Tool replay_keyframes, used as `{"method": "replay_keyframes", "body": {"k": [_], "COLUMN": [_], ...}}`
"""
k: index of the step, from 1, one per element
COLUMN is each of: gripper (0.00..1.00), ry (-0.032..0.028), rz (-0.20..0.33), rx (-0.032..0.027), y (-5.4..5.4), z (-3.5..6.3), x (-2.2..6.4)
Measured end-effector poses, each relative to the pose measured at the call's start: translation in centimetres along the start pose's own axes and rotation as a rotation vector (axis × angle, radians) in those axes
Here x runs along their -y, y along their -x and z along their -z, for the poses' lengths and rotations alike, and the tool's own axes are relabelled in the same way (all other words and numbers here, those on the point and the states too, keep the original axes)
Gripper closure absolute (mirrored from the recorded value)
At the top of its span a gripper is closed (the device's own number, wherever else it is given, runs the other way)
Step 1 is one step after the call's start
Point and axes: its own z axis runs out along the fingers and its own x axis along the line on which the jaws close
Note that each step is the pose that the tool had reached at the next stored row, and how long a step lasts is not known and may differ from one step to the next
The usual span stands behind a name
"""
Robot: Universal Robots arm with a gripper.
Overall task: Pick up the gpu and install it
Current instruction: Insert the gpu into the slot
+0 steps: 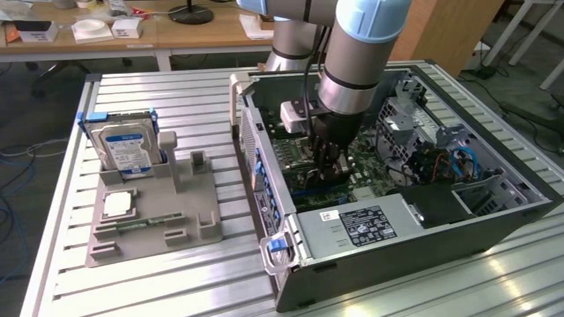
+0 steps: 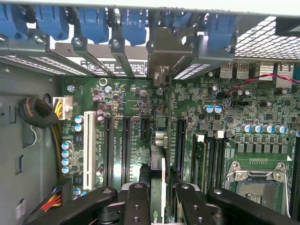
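gpu [image 2: 158, 154] is in the claw [image 2: 158, 197], held edge-on over the motherboard [image 2: 262, 136] inside the open PC case [image 1: 414, 244]. Its metal bracket end reaches toward the rear slot openings with the blue latches [image 2: 93, 21]. Step in hand: install, insertion phase; pickup looks done. Claw is part-closed, fingers [image 2: 137, 201] pinching the card from both sides. Next move, as I judge it, calls for lining the card edge with its slot and a straight press down. Can't tell if it's seated yet. Hard drive [image 1: 126, 148] sits on the bench fixture [image 1: 154, 224].
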Motion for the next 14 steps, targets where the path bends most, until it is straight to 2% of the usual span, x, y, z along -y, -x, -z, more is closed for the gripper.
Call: {"method": "replay_keyframes", "body": {"k": [14], "gripper": [0.74], "ry": [-0.0003], "rz": [-0.009], "rx": [0.0003], "y": [0.02], "z": [-0.07], "x": [0.01]}}
